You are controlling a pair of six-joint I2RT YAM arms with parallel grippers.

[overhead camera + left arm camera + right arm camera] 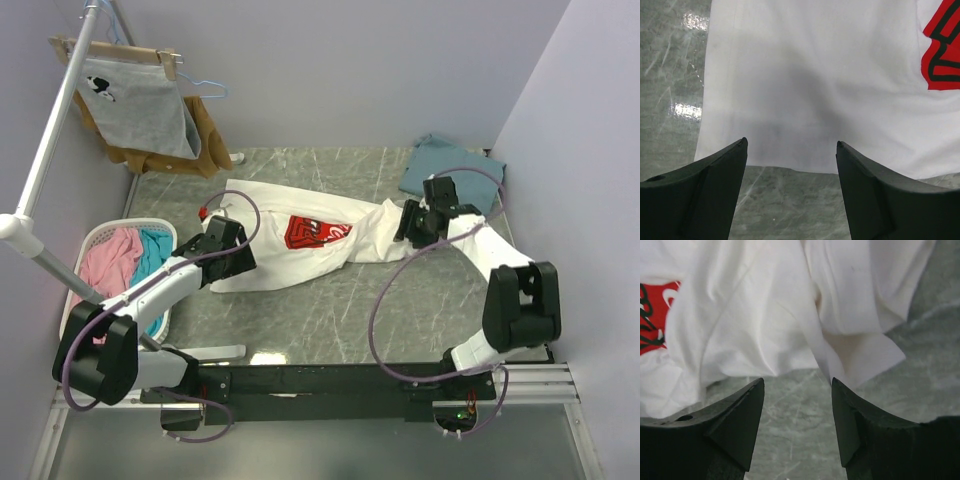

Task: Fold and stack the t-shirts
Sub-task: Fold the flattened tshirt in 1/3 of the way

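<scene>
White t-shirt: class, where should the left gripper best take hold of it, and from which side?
Likely the white t-shirt by its straight edge just ahead of the left gripper, near the corner. Approach low from the table side: that edge lies flat and smooth there, while the other end is bunched.

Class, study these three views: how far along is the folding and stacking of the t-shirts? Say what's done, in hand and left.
Done: the teal t-shirt lies compact at the far right corner, seemingly folded. In hand: nothing; the left claw and right claw are open at the edges of the white t-shirt. Left: that shirt lies spread, bunched on its right, unfolded and unstacked.
</scene>
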